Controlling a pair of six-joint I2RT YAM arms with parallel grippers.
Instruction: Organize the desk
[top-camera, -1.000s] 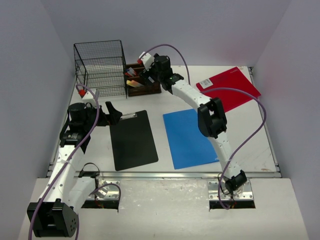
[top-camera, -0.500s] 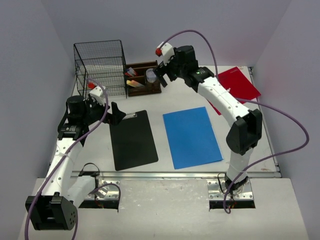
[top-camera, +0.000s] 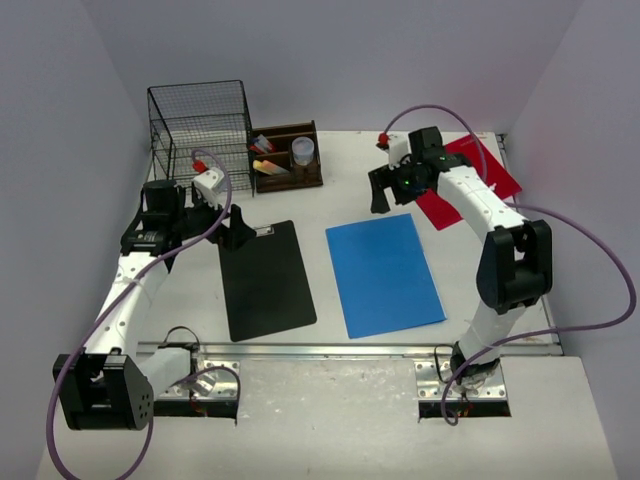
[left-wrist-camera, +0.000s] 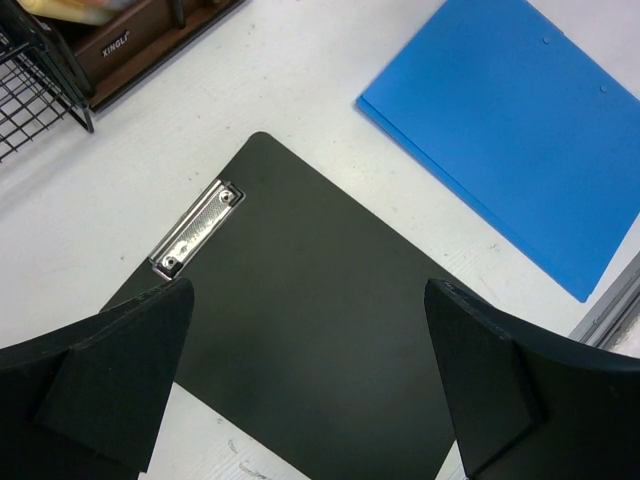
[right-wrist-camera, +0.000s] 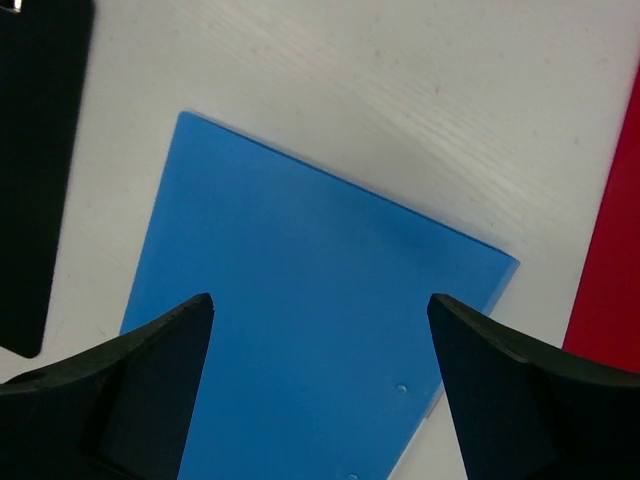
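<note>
- Robot lab test cell, dressed as an office
- Plain walls boxing in white desk
- Left arm, right arm bolted at near edge
- Props: clipboard, blue folder, red folder, wire basket, wooden organizer

Bright, even, diffuse light; soft faint shadows on the desk. Overhead view sharp. Wrist views: close black fingers slightly soft-edged.

Top camera: high behind the near edge, facing down over the whole desk. Left wrist: close above the clipboard. Right wrist: close above the blue folder. Both wrist views share the blue folder and, seemingly, the clipboard.
</note>
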